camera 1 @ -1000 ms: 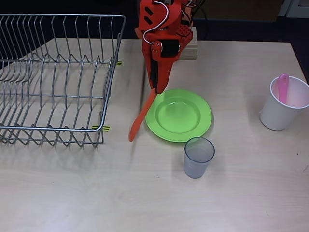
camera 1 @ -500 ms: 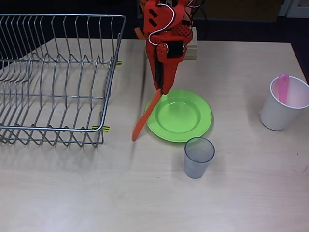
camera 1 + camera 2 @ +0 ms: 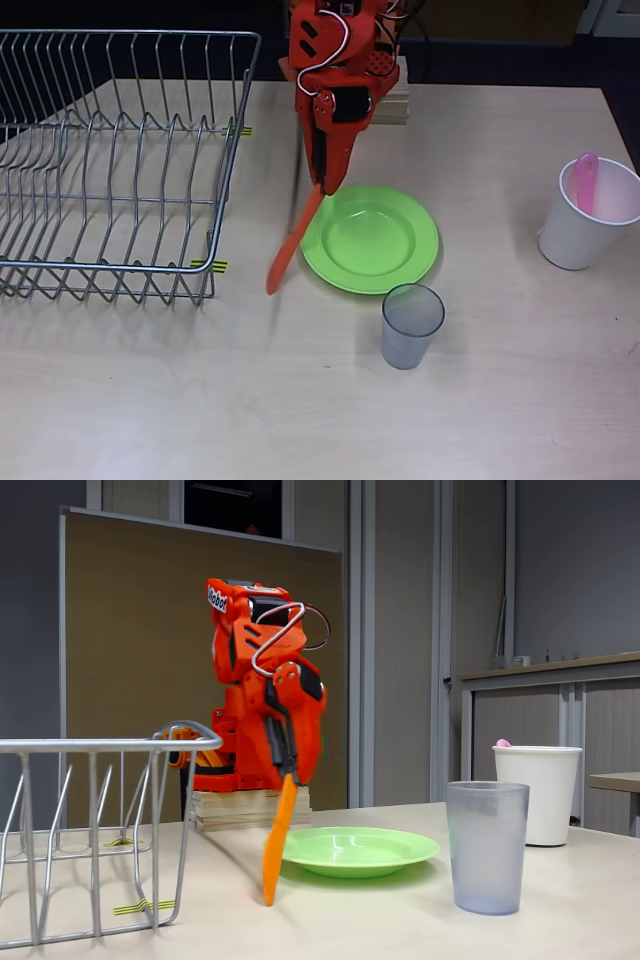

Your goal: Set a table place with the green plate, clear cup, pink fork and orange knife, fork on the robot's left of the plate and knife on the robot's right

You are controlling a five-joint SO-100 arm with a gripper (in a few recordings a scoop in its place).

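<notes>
Overhead view: the red arm reaches down from the top edge, and its jaws (image 3: 322,185) are closed on the upper end of the orange knife (image 3: 293,244). The knife slants down and to the left, its lower tip lying between the green plate (image 3: 371,239) and the wire dish rack (image 3: 115,165). The knife runs just beside the plate's left rim. The plate sits flat on the table (image 3: 500,400), near the middle of the picture. The clear cup (image 3: 411,325) stands upright just below the plate's lower right rim, apart from it. At the right edge a white cup (image 3: 585,228) stands upright, well apart from the plate, with the pink fork (image 3: 586,182) standing inside it, rounded end up. The rack takes up the left part of the table; two yellow-and-black tape marks lie by its right side.

Fixed view: the arm stands on a stack of wooden boards (image 3: 250,807) at the back of the table. The jaws (image 3: 290,770) grip the top of the knife (image 3: 278,837), which hangs steeply with its tip at or just above the tabletop; contact cannot be told. The plate (image 3: 358,851) lies just right of the knife, the clear cup (image 3: 487,846) nearer the camera on the right, the white cup (image 3: 538,792) further back. A bit of the fork (image 3: 503,743) shows above its rim. The rack (image 3: 95,830) fills the lower left.
</notes>
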